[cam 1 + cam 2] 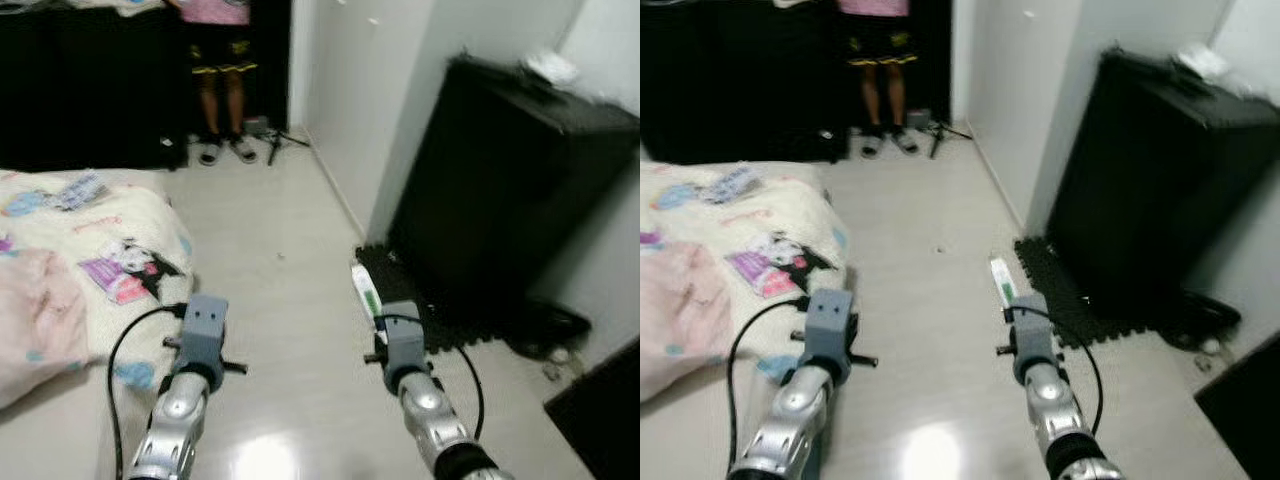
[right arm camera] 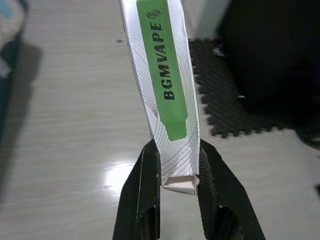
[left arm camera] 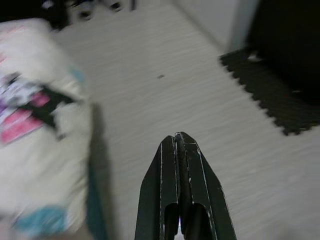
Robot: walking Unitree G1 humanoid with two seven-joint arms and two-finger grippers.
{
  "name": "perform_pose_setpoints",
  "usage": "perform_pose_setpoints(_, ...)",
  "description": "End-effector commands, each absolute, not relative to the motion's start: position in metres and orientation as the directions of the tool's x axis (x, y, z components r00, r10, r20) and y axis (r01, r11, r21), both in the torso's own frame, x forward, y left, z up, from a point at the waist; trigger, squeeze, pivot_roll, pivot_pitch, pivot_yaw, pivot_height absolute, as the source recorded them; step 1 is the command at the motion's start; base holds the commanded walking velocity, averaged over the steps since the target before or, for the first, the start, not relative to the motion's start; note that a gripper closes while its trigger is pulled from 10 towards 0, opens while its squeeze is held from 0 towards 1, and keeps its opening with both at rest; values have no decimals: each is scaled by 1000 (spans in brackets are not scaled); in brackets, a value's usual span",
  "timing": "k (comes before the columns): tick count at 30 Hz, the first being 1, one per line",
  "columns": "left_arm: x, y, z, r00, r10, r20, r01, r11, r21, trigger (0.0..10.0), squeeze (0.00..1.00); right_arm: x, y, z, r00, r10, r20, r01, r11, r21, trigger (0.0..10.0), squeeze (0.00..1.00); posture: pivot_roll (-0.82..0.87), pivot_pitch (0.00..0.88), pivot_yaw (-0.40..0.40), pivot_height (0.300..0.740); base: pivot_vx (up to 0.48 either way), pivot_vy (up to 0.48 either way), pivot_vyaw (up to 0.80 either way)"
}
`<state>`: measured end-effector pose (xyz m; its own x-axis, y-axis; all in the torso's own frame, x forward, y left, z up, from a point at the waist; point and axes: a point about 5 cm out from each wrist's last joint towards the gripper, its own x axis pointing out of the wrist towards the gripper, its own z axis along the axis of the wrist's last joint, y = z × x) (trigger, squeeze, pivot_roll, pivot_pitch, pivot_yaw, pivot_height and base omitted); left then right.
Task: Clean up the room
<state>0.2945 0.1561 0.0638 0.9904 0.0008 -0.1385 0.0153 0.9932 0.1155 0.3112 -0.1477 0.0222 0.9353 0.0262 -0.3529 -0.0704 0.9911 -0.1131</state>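
Note:
My right gripper (image 2: 178, 162) is shut on a slim white box (image 2: 162, 80) with a green stripe reading BGMVAPE. The box (image 1: 364, 290) sticks out forward from that arm, held above the pale floor near a black foam mat (image 1: 430, 300). My left gripper (image 3: 179, 145) is shut with nothing between its fingers, held over the floor beside the bed (image 1: 80, 260). Both silver arms reach forward at the bottom of the eye views.
A bed with a cartoon-print cover (image 1: 110, 250) stands at the left. A tall black cabinet (image 1: 500, 190) stands against the right wall, with a dark object (image 1: 550, 325) at its foot. A person's legs (image 1: 220, 100) stand at the far end by a tripod (image 1: 275, 140).

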Motion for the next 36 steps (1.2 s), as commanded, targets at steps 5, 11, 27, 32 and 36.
perform_pose_setpoints(5,292,155,61,989,-2,-145,20,992,122,10000,0,309,-150,19,931,19,-365,-65,991,-115,10000,0,62,85,-44,740,0,0,-800)
perform_pose_setpoints(11,293,155,61,990,-2,-143,20,992,122,10000,0,310,-150,20,931,16,-364,-62,991,-115,10000,0,60,87,-42,740,0,0,-800)
perform_pose_setpoints(27,294,154,63,990,-2,-140,19,992,122,10000,0,310,-153,20,931,0,-366,-47,992,-120,10000,0,61,94,-41,740,0,0,-800)
perform_pose_setpoints(32,295,153,64,990,-4,-139,21,993,120,10000,0,310,-154,20,930,-7,-367,-40,992,-122,10000,0,61,95,-39,740,0,0,-800)
perform_pose_setpoints(36,295,153,64,990,-4,-139,21,992,120,10000,0,310,-154,20,930,-10,-367,-38,992,-123,10000,0,61,95,-40,740,0,0,-800)
